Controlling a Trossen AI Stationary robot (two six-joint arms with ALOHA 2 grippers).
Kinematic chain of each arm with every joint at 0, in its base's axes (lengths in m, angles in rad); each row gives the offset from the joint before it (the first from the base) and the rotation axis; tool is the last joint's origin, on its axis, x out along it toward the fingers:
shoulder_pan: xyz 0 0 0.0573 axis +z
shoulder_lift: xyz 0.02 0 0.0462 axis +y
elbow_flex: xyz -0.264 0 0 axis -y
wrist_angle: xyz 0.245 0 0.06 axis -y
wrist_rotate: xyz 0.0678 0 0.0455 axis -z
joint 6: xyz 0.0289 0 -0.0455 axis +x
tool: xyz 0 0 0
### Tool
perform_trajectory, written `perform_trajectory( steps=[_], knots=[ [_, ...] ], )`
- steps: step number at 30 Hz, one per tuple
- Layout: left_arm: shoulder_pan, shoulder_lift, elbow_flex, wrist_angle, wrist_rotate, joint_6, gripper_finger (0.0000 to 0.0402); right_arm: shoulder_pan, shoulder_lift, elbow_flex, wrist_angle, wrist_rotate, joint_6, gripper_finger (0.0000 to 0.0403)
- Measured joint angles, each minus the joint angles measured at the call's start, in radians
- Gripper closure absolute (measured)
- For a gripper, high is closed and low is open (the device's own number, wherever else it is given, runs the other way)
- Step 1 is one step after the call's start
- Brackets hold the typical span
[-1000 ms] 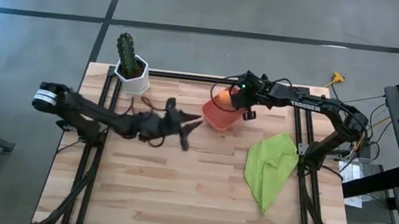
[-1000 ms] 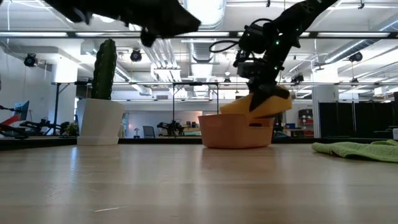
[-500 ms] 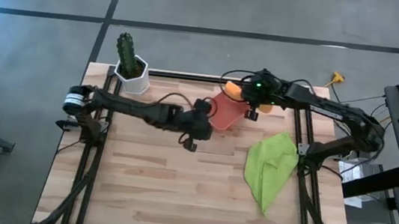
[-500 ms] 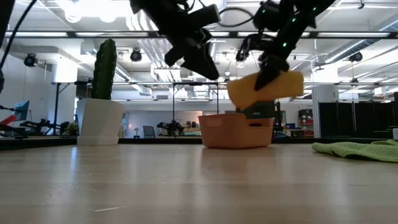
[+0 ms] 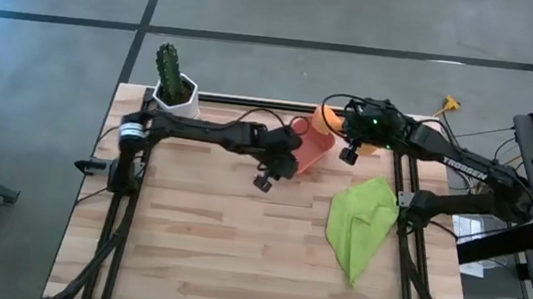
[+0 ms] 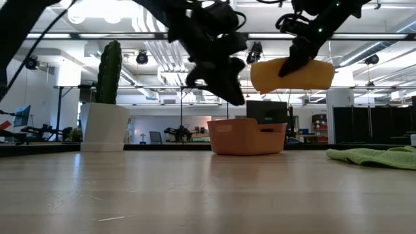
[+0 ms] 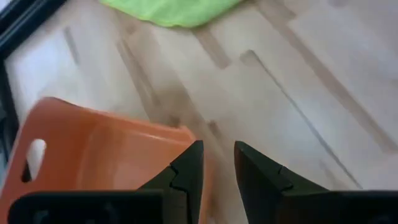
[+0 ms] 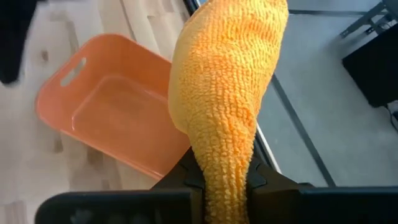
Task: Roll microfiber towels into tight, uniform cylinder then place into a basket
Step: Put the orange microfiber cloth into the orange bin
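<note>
Wooden counter point(image 5: 236, 237), right gripper point(image 8: 219, 177) clamping rolled orange towel point(image 6: 292, 73) above basket point(image 6: 247, 136), left gripper point(image 7: 216, 167) slightly parted, empty, green towel point(image 5: 358, 225) at four o'clock.

Even bright overhead light; ceiling lamps glare in low view; wrist views soft, slightly blurred.

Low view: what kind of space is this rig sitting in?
Likely a large open lab or workshop. Behind the wooden table are exposed ceiling ducts and strip lights, glass partitions, and distant equipment stands. The high view shows bare concrete floor around the table.
</note>
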Motion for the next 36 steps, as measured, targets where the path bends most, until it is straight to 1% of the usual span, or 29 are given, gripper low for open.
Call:
perform_trajectory(
  steps=[3,10,14,17,20,23,24,27,29,34,36],
  knots=[
    [0.0,0.077,0.078,-0.03,-0.093,-0.001,0.0326,0.0,-0.004,-0.033,0.027,0.0,0.009,0.038],
    [0.0,0.188,0.281,-0.27,-0.107,-0.007,0.0326,0.0,-0.003,-0.088,0.035,0.0,-0.024,0.038],
    [0.0,0.186,0.341,-0.314,-0.106,-0.034,0.0321,0.0,-0.005,-0.089,0.042,0.0,-0.025,0.038],
    [0.0,0.159,0.373,-0.346,-0.106,-0.079,0.0307,0.0,-0.007,-0.09,0.044,0.003,-0.042,0.038],
    [0.0,0.136,0.378,-0.349,-0.087,-0.093,0.029,0.0,-0.023,-0.09,0.047,0.017,-0.052,0.038],
    [0.0,0.142,0.361,-0.349,-0.025,-0.128,0.0274,0.0,-0.045,-0.09,0.047,0.019,-0.051,0.038],
    [-0.002,0.155,0.356,-0.348,-0.03,-0.129,0.0269,0.0,-0.053,-0.091,0.048,0.019,-0.051,0.038],
    [-0.005,0.179,0.351,-0.345,-0.094,-0.136,0.0258,0.0,-0.074,-0.095,0.048,0.019,-0.049,0.038],
    [-0.004,0.188,0.355,-0.339,-0.109,-0.142,0.0254,0.0,-0.083,-0.099,0.047,0.019,-0.039,0.038],
    [-0.007,0.188,0.348,-0.308,-0.095,-0.188,0.0252,0.0,-0.096,-0.122,0.044,0.019,-0.033,0.038],
    [-0.009,0.188,0.348,-0.302,-0.074,-0.215,0.0252,0.0,-0.095,-0.131,0.046,0.019,-0.029,0.038]
  ],
)
